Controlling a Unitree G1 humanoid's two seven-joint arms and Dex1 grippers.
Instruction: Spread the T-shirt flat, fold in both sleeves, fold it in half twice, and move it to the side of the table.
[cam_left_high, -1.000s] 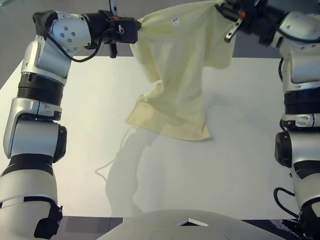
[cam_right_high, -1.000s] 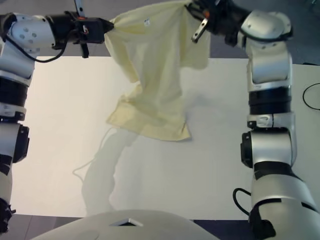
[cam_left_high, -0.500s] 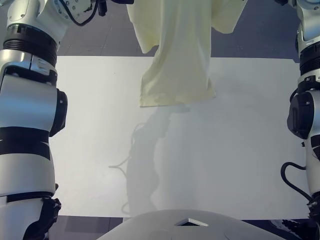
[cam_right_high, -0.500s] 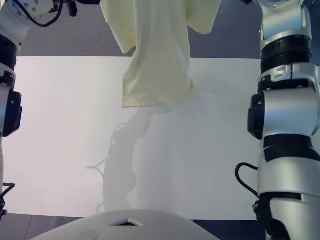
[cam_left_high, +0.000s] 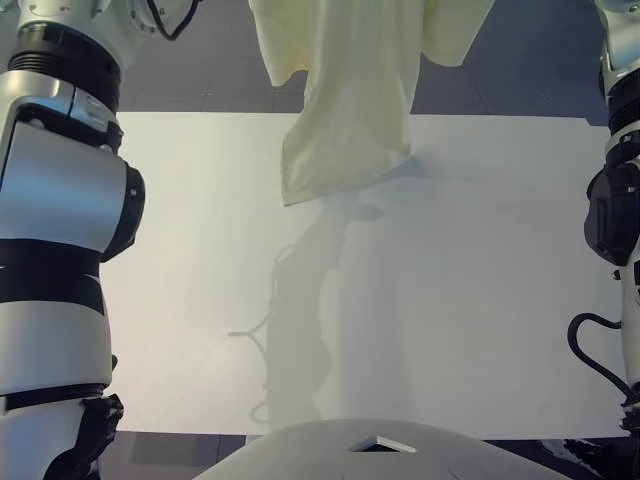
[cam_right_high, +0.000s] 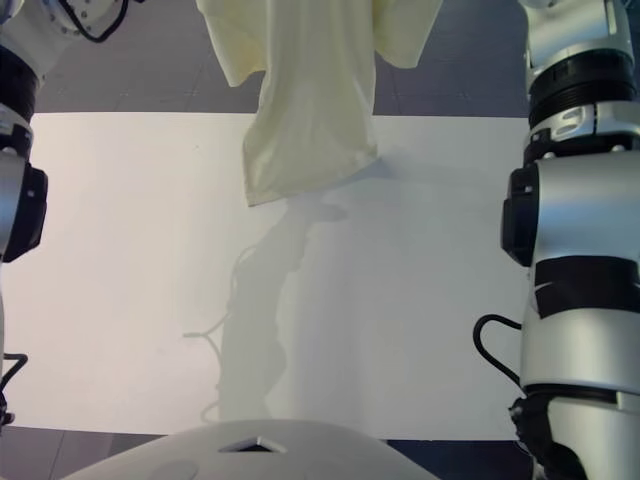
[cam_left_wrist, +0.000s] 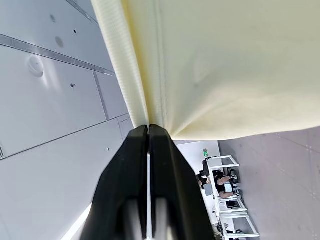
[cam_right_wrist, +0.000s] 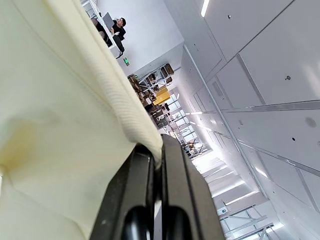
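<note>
The pale yellow T-shirt (cam_left_high: 350, 90) hangs in the air over the far middle of the white table (cam_left_high: 480, 300), its top cut off by the upper edge of the eye views. Its hem dangles just above the table surface, slanting down toward the left. A sleeve (cam_left_high: 455, 35) hangs out on the right side. In the left wrist view, my left gripper (cam_left_wrist: 148, 129) is shut on an edge of the T-shirt (cam_left_wrist: 225, 65). In the right wrist view, my right gripper (cam_right_wrist: 156, 150) is shut on a hemmed edge of the T-shirt (cam_right_wrist: 55, 120).
One of my arms casts a long shadow (cam_left_high: 300, 300) toward the table's near edge. My left arm (cam_left_high: 60, 200) stands along the table's left side, my right arm (cam_right_high: 575, 230) along the right side. Grey floor lies beyond the table's far edge.
Both arms have lifted the T-shirt from resting partly on the table to hanging in the air. In the last half second its hem swung and tilted toward the left.
</note>
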